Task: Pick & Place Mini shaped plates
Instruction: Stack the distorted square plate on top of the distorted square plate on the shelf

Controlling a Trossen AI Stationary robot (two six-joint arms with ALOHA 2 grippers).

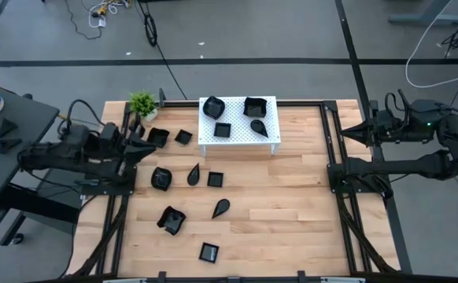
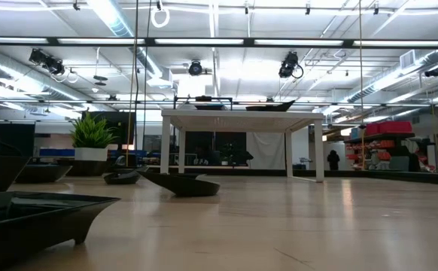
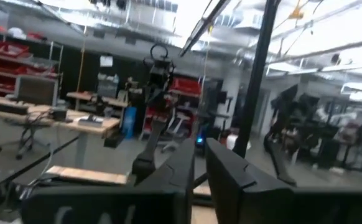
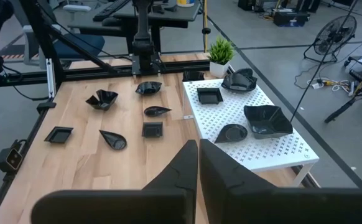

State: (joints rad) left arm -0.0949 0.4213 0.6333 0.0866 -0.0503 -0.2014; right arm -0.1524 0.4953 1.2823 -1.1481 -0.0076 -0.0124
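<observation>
Four mini shaped plates [image 1: 237,116] sit on our white stand [image 1: 270,134], eight remain on the desk [image 1: 284,212]; the right hand waits, fingers pressed together, while the left one moves.

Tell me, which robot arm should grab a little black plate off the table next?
Probably the left. The left gripper is up high on the same side as the plates on the wood, while the right gripper waits at the far edge.

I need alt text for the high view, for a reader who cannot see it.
Seen from above, a wooden table holds eight small black plates, and a white stand near its far edge carries four more. A small green plant sits beside the stand, and both arms are at the table's sides.
</observation>
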